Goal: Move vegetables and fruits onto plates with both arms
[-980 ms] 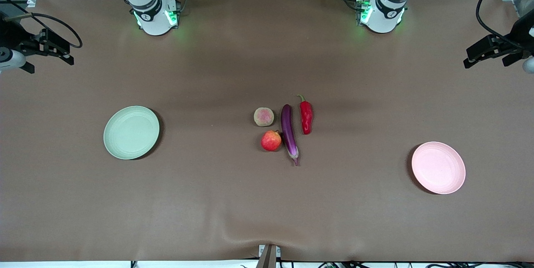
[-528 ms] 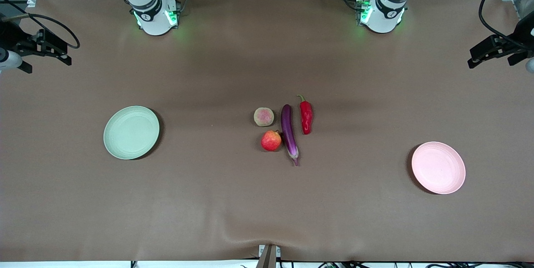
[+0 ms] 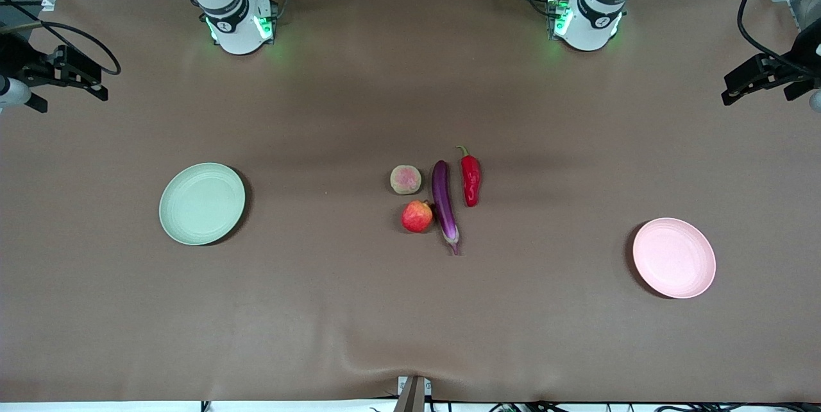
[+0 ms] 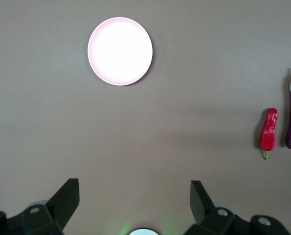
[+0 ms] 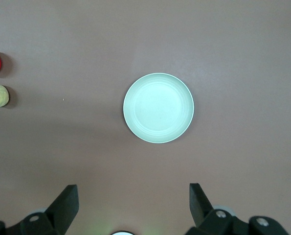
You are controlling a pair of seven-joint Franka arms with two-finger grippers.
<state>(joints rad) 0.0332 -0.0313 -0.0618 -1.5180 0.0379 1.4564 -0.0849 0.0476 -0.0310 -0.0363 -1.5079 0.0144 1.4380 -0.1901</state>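
A brown table (image 3: 321,309) holds eggplant (image 3: 444,203), chili (image 3: 471,180), apple (image 3: 417,216) and blushed fruit (image 3: 405,179) between two bare plates (image 3: 202,204). The left gripper (image 4: 135,196) and right gripper (image 5: 133,196), high over the table's ends, both gape, holding nothing.

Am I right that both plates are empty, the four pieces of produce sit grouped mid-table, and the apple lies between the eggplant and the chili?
Not quite: the front view shows the apple beside the eggplant, away from the chili; the eggplant lies between them. The rest holds.
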